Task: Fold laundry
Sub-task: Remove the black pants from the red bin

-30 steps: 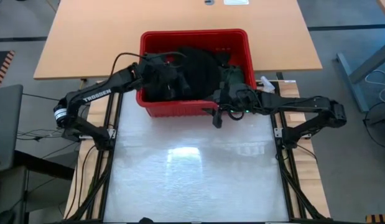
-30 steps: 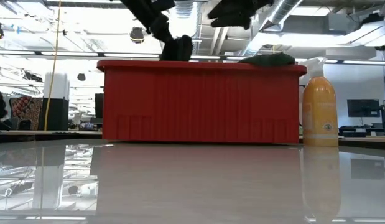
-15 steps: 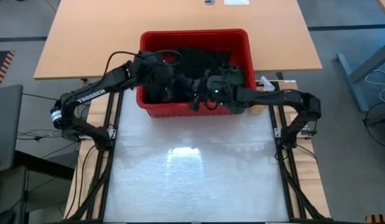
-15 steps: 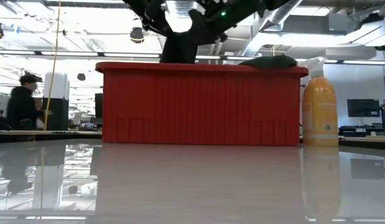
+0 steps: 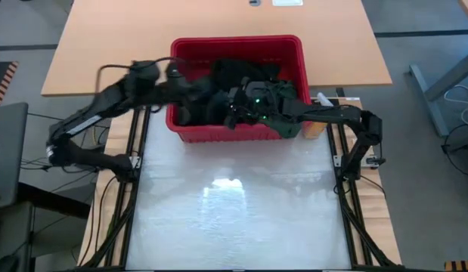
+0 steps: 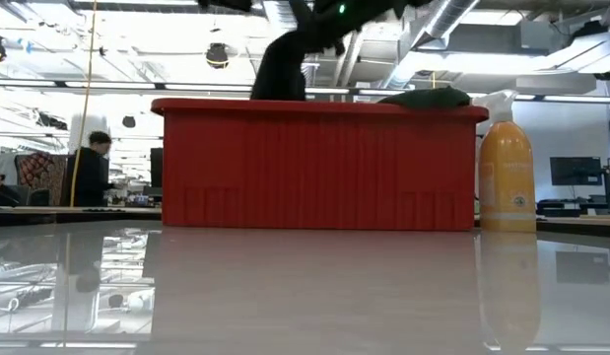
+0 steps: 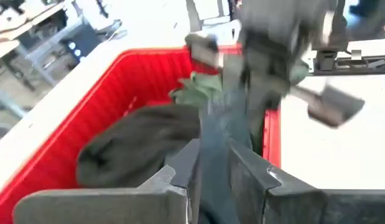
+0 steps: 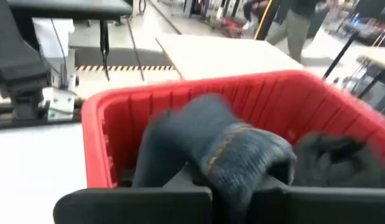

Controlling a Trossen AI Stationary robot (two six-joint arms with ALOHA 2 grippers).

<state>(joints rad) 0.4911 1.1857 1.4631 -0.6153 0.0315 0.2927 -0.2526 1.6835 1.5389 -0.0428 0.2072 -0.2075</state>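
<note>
Laundry (image 5: 241, 94) mostly heaped in red basket (image 5: 294, 45) at far edge of work mat. Right gripper (image 5: 235, 104), wide apart a second ago over basket's near wall, now inside basket and clamped shut on a dark teal garment (image 8: 223, 146). Left gripper (image 7: 214, 177), shut a second ago, now slightly parted, same fabric strip running between its fingers; firm hold not confirmable. Low view: dark cloth (image 6: 280, 69) drawn up above rim. Orange spray bottle (image 6: 507, 168) beside basket, untouched. Judgement: extraction of first garment under way; folding not yet begun.
</note>
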